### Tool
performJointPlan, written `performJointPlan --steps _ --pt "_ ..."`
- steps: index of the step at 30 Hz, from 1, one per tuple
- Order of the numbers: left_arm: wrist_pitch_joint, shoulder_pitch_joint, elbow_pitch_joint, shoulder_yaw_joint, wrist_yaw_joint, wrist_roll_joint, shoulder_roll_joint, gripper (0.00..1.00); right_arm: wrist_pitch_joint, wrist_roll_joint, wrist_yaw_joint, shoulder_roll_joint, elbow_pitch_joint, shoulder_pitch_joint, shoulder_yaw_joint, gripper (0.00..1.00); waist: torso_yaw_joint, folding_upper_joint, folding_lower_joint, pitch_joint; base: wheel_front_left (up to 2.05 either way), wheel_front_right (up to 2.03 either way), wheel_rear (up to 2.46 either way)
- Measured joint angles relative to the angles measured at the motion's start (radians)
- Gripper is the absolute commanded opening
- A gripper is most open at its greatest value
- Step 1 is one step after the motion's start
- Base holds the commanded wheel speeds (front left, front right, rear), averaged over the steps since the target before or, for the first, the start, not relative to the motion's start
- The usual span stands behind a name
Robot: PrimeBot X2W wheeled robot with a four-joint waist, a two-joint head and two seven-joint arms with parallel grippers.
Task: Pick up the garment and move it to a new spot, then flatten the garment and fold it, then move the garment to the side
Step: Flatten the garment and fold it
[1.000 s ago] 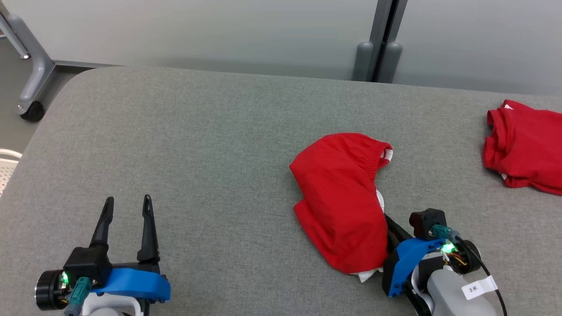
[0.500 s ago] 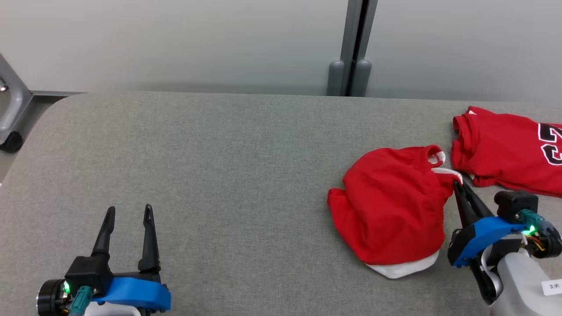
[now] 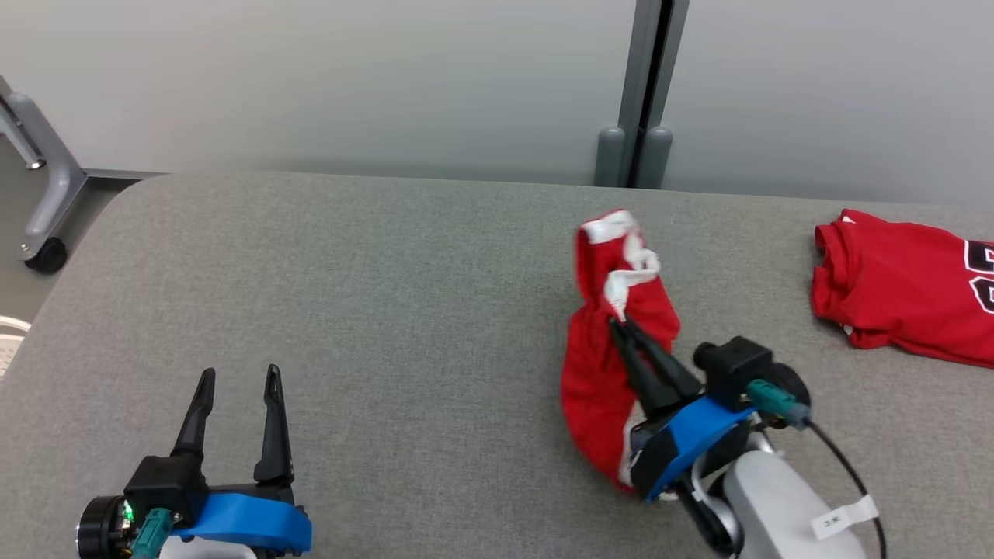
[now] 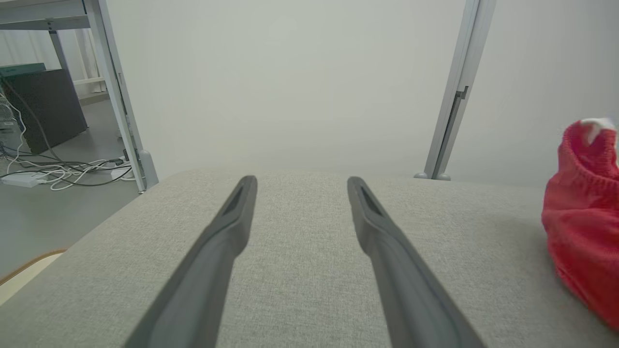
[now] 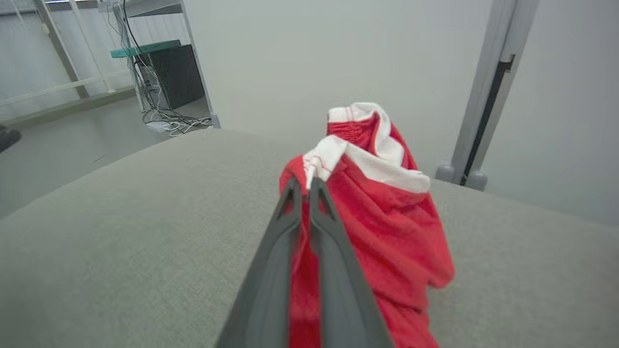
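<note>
Right claw (image 3: 619, 324) is pinched shut on the white-trimmed edge of the crumpled red cloth garment (image 3: 594, 380) drooping below it; so slim a bite may slip mid-move.

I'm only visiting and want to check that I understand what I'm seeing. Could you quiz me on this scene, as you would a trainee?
1. True or false: the left jaws stand open with nothing between them.
2. What are the right jaws shut on? A) the red shorts with white trim, B) a cable, C) nothing.
3. Fill in: in the head view, the red jersey lies on the grey table to the ____ of the shorts, apart from them.

Key: 1 true; 2 A; 3 right.
</note>
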Motion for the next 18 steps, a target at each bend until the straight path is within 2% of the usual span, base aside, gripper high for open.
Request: performJointPlan --steps 6,10,13,18 --pt "0.000 0.000 0.003 0.004 -0.004 0.003 -0.006 1.00 0.026 0.072 0.000 0.030 -0.018 0.000 0.200 0.00 0.034 0.0000 0.0000 0.005 0.00 0.00 0.00" --pt "0.000 0.000 0.006 0.006 -0.008 0.006 -0.014 1.00 0.022 0.150 0.000 0.035 -0.012 -0.001 0.292 0.00 0.050 0.0000 0.0000 0.011 0.00 0.00 0.00" --pt "0.000 0.000 0.006 0.012 -0.008 0.007 -0.017 1.00 0.005 0.178 0.000 0.037 0.002 -0.021 0.284 0.00 0.049 -0.0001 0.0000 0.017 0.00 0.00 0.00" --pt "0.000 -0.001 0.003 0.024 -0.008 0.008 -0.020 1.00 -0.016 0.152 0.000 0.019 0.066 -0.071 0.149 0.00 0.033 0.0000 0.0001 0.021 0.00 0.00 0.00"
